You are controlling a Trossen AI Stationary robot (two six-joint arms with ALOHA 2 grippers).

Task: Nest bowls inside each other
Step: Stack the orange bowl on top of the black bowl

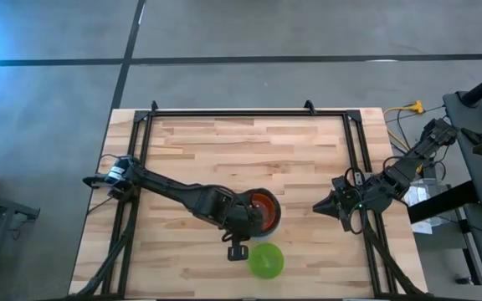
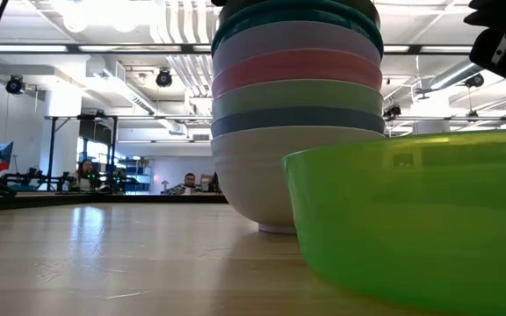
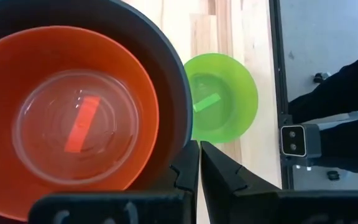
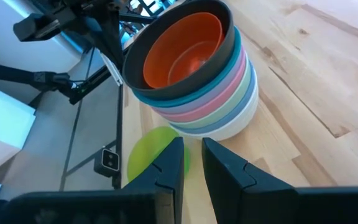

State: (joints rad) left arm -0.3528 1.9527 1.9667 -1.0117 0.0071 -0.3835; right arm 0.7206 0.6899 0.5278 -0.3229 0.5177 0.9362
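Wood: pale butcher-block desk (image 1: 199, 150) with a dark metal frame around its edge carries everything.
Stack: round plastic bowls nested one in another stand near the desk's front middle; the red-orange bowl (image 1: 263, 206) lies innermost, inside the black bowl (image 3: 166, 62).
Stack, low view only: the side bands read from the bottom up white bowl (image 2: 262, 175), blue bowl (image 2: 279, 119), pale green bowl (image 2: 297, 95), pink bowl (image 2: 297, 67), lavender bowl (image 2: 297, 39), teal bowl (image 2: 297, 12).
Loose bowl: bright green plastic bowl (image 1: 266, 260) sits upright on the desk just in front of the stack, apart from it; the low view shows it huge in the foreground, hiding part of the white one.
Left hand: the left hand (image 3: 199, 163) hovers over the stack's rim on the side toward the loose bowl, its fingers pressed together with nothing between them; its own wrist view looks straight down into the red-orange bowl.
Right hand: the right hand (image 4: 192, 163) hangs above the desk's right edge, well apart from the stack, fingers a narrow gap apart and holding nothing.
Right wrist view only: the stack shows tilted from the side, with the green bowl peeking out beyond it.
Room: the low view alone shows people seated far behind the desk.
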